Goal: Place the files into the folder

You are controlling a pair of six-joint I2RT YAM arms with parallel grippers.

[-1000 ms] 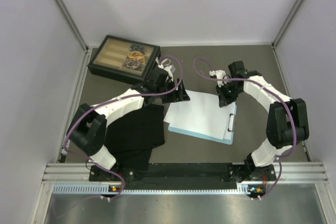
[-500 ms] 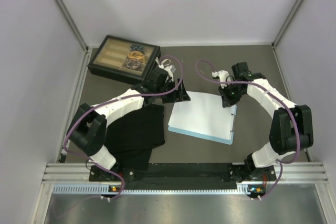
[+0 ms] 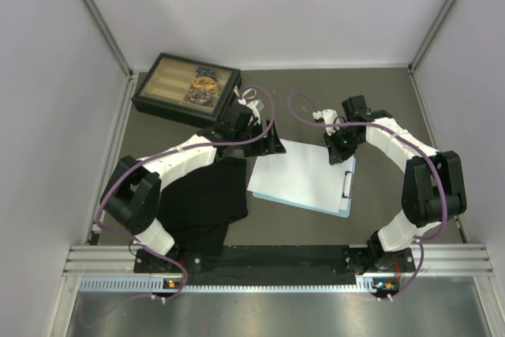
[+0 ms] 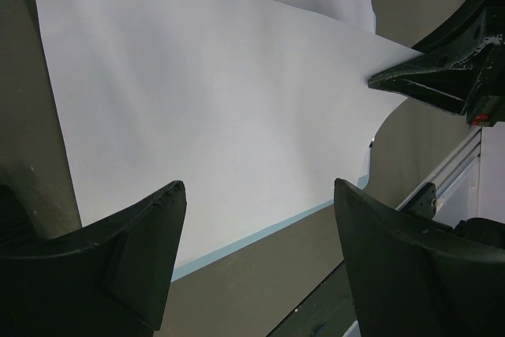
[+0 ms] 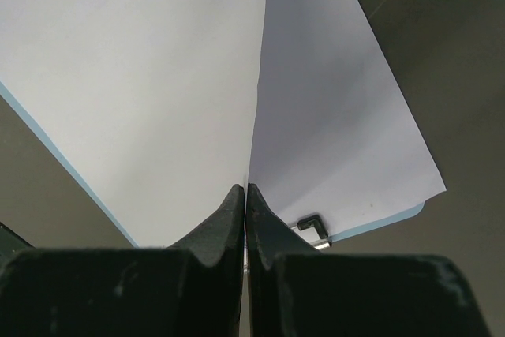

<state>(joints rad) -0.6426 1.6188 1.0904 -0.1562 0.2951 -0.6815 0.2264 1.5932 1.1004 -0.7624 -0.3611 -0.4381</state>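
Observation:
Two white files [image 3: 304, 173] lie stacked on the light-blue folder [image 3: 344, 211], whose silver clip [image 3: 348, 185] is at the right short edge. My right gripper [image 3: 338, 147] is at the stack's far right corner, shut on the edge of the upper file [image 5: 142, 76], which is lifted there. The lower file [image 5: 339, 124] stays flat beside the clip [image 5: 312, 228]. My left gripper [image 3: 267, 144] hovers open at the stack's far left corner with nothing between its fingers. In the left wrist view the upper file [image 4: 205, 100] covers the folder, leaving a blue strip [image 4: 260, 232].
A dark compartment box [image 3: 187, 88] stands at the back left. A black cloth [image 3: 203, 199] lies left of the folder, under the left arm. Grey walls close in the table on three sides, and a metal rail [image 3: 276, 262] runs along the near edge.
My right gripper, holding the file's edge, shifted slightly right and then back left, and the sheets' left edge moved with it. The left arm stayed still.

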